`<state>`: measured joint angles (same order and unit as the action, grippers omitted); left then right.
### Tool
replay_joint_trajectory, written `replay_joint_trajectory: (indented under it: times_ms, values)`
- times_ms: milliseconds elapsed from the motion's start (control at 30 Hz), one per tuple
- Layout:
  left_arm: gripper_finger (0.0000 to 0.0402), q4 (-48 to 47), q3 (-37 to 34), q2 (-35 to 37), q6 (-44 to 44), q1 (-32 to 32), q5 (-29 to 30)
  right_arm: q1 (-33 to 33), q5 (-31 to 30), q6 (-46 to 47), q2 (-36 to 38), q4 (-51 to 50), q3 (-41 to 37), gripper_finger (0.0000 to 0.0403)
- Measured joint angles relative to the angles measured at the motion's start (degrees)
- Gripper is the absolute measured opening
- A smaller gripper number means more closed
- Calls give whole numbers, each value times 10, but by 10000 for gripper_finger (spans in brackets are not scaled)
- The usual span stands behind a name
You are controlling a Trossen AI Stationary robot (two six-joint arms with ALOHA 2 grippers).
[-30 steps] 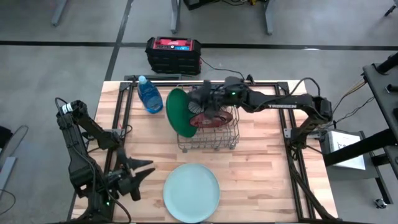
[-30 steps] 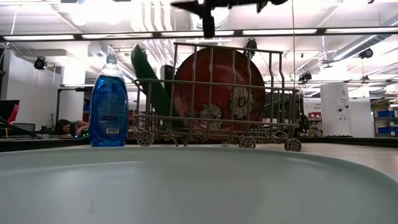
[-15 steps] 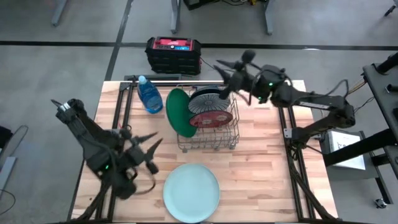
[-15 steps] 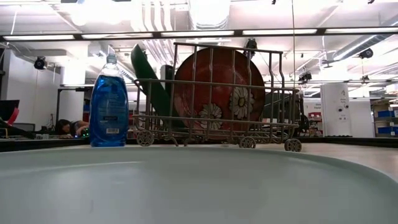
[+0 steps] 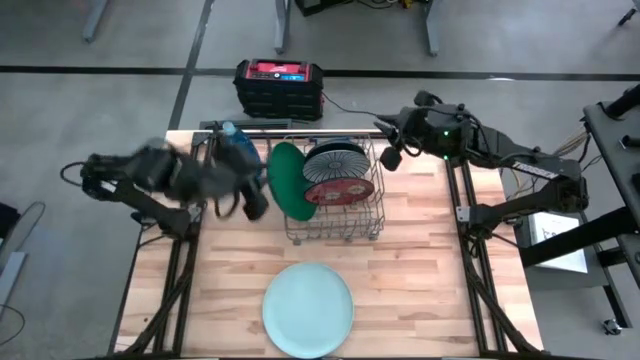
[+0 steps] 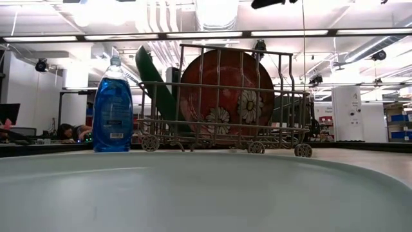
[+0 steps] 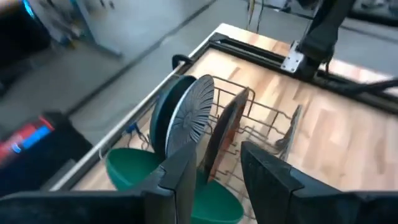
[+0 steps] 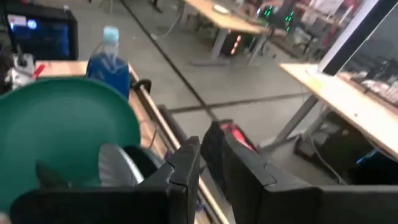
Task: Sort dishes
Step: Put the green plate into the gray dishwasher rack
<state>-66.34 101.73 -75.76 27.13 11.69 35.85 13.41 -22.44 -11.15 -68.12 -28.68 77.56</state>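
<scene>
Pale wood table (image 5: 420,270), seen from above. A wire rack (image 5: 335,200) is set at its middle, toward the far side. Three plates are stood on edge in the rack: a striped plate (image 5: 335,160) farthest, a red plate (image 5: 333,192) just in front of it, and a green plate (image 5: 288,180) leaned at the rack's left end. A dark teal plate is glimpsed behind the striped plate (image 7: 186,118). A pale plate (image 5: 308,308) is laid flat on the near side of the table, well apart from the rack. A blue bottle (image 5: 238,150) is stood just left of the green plate.

Left gripper (image 5: 245,195) is found high over the table, left of the rack, near the bottle; its fingers (image 7: 264,180) are seen parted, with nothing between them. Right gripper (image 5: 388,150) is held above the rack's far right corner; its fingers (image 8: 239,168) are seen with a narrow gap, nothing clamped. A black and red box (image 5: 280,88) is noted on the floor beyond the table
</scene>
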Motion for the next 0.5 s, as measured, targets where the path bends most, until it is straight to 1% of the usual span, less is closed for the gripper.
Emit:
replay_joint_trajectory:
  times_ms: [67, 133, 267, 367, 500]
  values:
    - [116, -25, 38, -1, 10, -46, -46, 0, 0, 9, 0, -18, 0, 68]
    - [116, -47, 62, -1, 28, -91, -74, 0, 0, 14, 0, -32, 0, 73]
    - [116, -93, 86, -1, 64, -157, -97, 0, 0, 23, -1, -50, 0, 81]
    - [116, -94, 82, -1, 84, -181, -113, 0, 0, 23, -1, -57, -1, 85]
    - [116, -98, 64, -9, 96, -185, -129, 0, 0, 23, -1, -59, -2, 87]
